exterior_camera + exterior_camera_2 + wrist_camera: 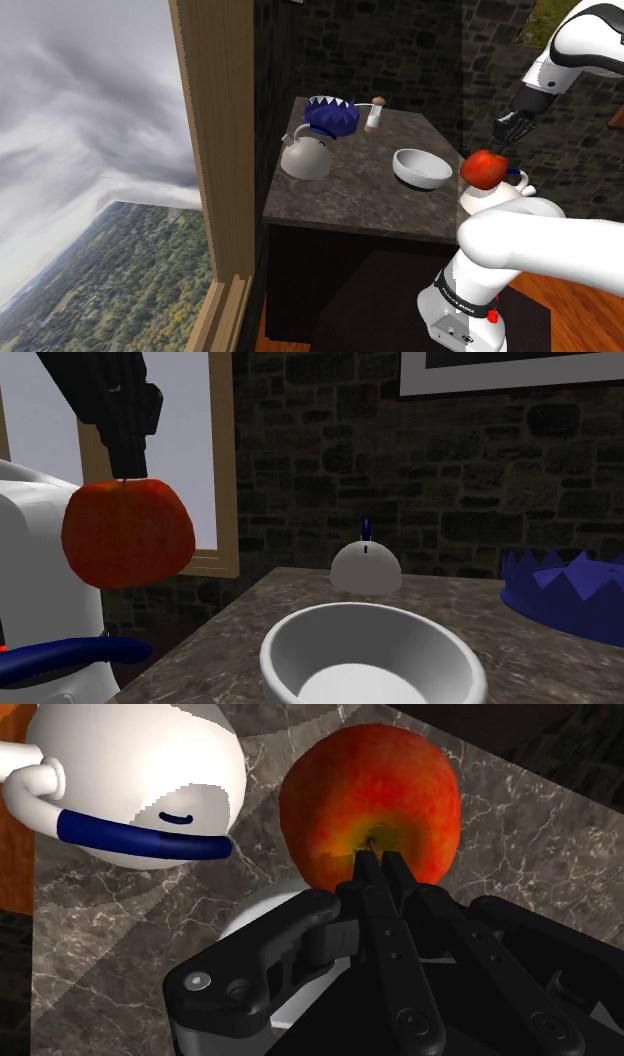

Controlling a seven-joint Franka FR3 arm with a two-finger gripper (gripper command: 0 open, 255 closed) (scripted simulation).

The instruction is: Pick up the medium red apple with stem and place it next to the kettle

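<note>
Hanging by its stem, clamped in the gripper (378, 864), red apple (483, 169) over counter (350, 195) near white bowl (420, 181).

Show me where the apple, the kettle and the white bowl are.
apple (128, 532), second exterior view, middle of its red side.
kettle (308, 158), shoulder view, its rounded body.
white bowl (422, 181), shoulder view, its outer wall.

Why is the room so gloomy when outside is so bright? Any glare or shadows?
Shoulder view: the sky beyond the wooden frame is bright, the stone wall dim. Second exterior view: the white bowl stands out against that dim wall. Wrist view: the apple in the black pincer is evenly lit, without glare.
</note>
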